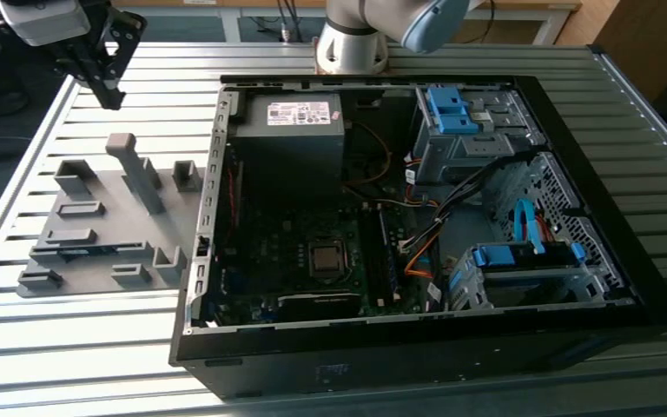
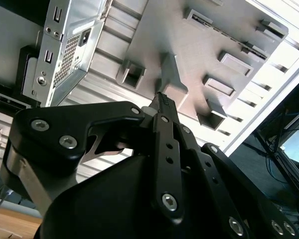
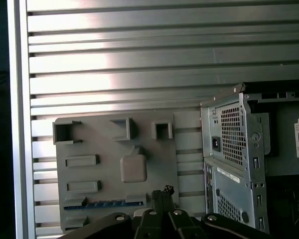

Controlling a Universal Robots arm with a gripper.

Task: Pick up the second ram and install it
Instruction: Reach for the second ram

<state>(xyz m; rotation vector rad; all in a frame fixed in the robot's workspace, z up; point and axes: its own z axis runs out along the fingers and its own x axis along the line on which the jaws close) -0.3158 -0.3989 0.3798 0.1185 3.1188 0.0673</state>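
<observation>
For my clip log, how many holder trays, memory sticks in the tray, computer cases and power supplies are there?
1 holder tray
1 memory stick, the second ram, lying in that tray
1 computer case, open
1 power supply, inside the case
Total: 4

so the table [image 1: 79, 347] is ribbed shiny metal, tray [image 1: 136, 234] looks matt grey plastic, case [image 3: 234, 149] back is bare perforated metal, gripper [image 3: 162, 193] matt black

Silver-grey arm [image 1: 351, 48] with pale-blue cap [image 1: 432, 24], black jaws with silver screws.
</observation>
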